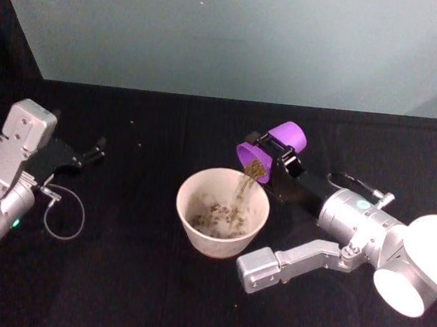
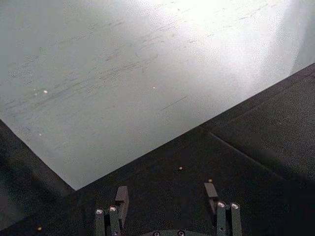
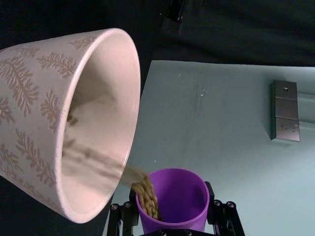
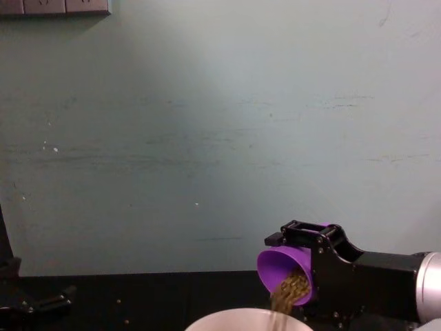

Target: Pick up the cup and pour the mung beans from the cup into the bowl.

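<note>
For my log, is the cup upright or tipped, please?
Tipped: right gripper holds the cup over the bowl, mung beans streaming in; left gripper idle.

Black tabletop (image 1: 134, 278) spreading beneath right gripper (image 1: 278, 151); pale grey-green wall (image 1: 236, 36) rising beyond it, meeting tabletop's far edge; grey segmented plate (image 3: 284, 110) sitting flat on wall, well apart from gripper, high above its level

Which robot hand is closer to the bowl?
Right. The right gripper holds the purple cup tipped just above the right rim of the bowl, pouring mung beans in. The left gripper is open, far off to the left of it.
</note>
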Controlling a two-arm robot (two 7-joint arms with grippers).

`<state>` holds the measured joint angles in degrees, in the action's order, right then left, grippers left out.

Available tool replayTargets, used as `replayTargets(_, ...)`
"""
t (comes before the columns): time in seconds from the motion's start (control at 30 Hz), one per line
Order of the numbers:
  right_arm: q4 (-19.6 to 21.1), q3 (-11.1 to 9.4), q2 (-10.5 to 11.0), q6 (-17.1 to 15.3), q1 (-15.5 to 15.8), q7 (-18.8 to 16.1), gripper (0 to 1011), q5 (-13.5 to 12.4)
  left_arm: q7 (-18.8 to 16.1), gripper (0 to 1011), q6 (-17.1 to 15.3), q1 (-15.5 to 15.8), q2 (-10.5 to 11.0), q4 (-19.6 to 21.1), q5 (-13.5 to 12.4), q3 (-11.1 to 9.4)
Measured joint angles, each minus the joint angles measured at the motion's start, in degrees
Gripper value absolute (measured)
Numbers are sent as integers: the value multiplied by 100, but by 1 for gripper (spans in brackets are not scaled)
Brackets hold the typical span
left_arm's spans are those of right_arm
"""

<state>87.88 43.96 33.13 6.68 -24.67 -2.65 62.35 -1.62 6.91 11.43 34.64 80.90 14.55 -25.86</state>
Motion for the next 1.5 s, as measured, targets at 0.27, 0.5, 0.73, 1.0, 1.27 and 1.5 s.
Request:
replayTargets(0.27, 3, 64, 17, -70, -16, 41, 752, 157, 0, 1000, 0, 0, 0, 0, 0, 0)
replayTargets(0.5, 5, 122, 30, -112, -24, 97, 751, 276, 0, 1000, 0, 0, 0, 0, 0, 0)
replayTargets(0.73, 12, 207, 59, -185, -46, 150, 751, 477, 0, 1000, 0, 0, 0, 0, 0, 0)
replayTargets(1.0, 51, 359, 126, -322, -86, 255, 751, 847, 0, 1000, 0, 0, 0, 0, 0, 0)
replayTargets(1.27, 145, 512, 204, -514, -121, 369, 751, 1257, 0, 1000, 0, 0, 0, 0, 0, 0)
replayTargets(1.5, 239, 659, 293, -713, -193, 410, 751, 1673, 0, 1000, 0, 0, 0, 0, 0, 0)
